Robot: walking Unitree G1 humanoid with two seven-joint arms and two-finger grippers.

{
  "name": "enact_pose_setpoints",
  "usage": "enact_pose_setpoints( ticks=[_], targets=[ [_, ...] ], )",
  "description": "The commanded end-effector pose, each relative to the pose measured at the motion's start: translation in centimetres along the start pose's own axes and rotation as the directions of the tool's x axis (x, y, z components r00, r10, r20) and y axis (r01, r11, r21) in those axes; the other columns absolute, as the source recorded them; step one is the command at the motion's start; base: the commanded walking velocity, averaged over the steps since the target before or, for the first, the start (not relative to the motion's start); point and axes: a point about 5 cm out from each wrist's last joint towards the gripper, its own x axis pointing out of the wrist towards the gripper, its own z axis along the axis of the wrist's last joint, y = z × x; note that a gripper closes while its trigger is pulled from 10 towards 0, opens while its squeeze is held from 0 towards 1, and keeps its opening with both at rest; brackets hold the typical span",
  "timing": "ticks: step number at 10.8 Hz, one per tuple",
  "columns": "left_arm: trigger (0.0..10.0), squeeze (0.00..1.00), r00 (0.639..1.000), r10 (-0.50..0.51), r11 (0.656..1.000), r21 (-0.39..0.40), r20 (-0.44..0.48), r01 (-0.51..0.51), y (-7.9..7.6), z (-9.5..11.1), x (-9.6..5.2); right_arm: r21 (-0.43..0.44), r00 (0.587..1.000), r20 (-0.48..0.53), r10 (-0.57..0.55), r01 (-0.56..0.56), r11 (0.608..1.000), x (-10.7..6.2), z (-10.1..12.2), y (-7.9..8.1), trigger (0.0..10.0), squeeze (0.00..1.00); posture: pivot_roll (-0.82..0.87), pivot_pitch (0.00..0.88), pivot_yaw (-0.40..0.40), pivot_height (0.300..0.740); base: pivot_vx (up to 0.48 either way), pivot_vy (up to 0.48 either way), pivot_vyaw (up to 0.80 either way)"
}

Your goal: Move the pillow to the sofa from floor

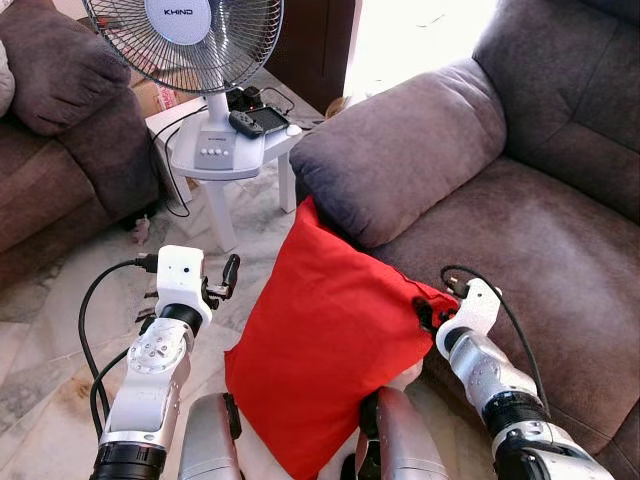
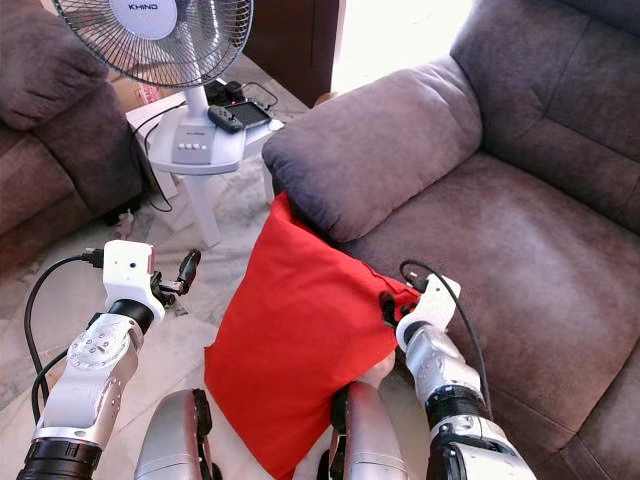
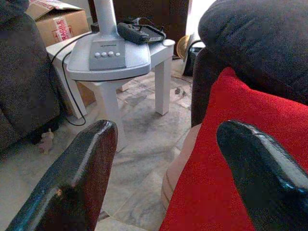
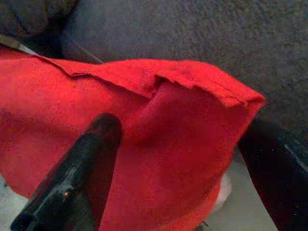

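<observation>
A red pillow stands on edge between my knees and the grey sofa, its top corner leaning on the sofa's armrest. At the pillow's right corner sits my right gripper. In the right wrist view the right gripper is open, one finger on each side of the red corner, which lies loose over the seat edge. Left of the pillow and apart from it, my left gripper is held up open, with nothing between its fingers.
A standing fan sits on a small white table just left of the armrest, with cables and a remote beside it. A second dark sofa stands at far left. A cardboard box is behind the table. Marble floor lies in between.
</observation>
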Motion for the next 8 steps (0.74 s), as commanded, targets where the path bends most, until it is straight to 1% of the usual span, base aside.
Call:
enact_pose_setpoints(
  ticks=[1,3,4,6,8],
  targets=[
    [10.0,0.0,1.0,-0.014,1.0,0.001,0.005,0.014,-0.23,0.21,-0.01,0.007,1.0,0.018,-0.016,0.016,1.0,-0.12,-0.01,-0.76,0.0,0.0,0.08,0.139,-0.084,0.578,0.0,0.0,0.0],
    [10.0,0.0,1.0,-0.014,1.0,-0.006,0.014,0.014,-0.38,0.31,0.1,0.004,0.999,0.038,-0.026,0.026,1.0,-0.1,0.18,-0.81,0.0,0.0,0.08,0.135,-0.084,0.578,0.0,0.0,0.0],
    [10.0,0.0,1.0,-0.014,1.0,-0.007,0.014,0.014,-0.39,0.32,0.12,0.021,0.998,0.057,-0.016,0.015,1.0,-0.09,0.36,-0.66,0.0,0.0,0.08,0.134,-0.084,0.578,0.0,0.0,0.0],
    [10.0,0.0,1.0,-0.015,1.0,-0.009,0.01,0.015,-0.49,0.25,0.12,0.016,0.999,0.052,-0.003,0.003,1.0,-0.05,0.3,-0.56,0.0,0.0,0.08,0.132,-0.09,0.578,0.0,0.0,0.0],
    [10.0,0.0,1.0,-0.003,1.0,-0.012,0.005,0.003,-0.2,-0.04,-0.06,0.0,0.999,0.046,-0.002,0.002,1.0,-0.06,0.0,-0.65,0.0,0.0,0.07,0.112,-0.093,0.578,0.0,0.0,0.0]
  ],
)
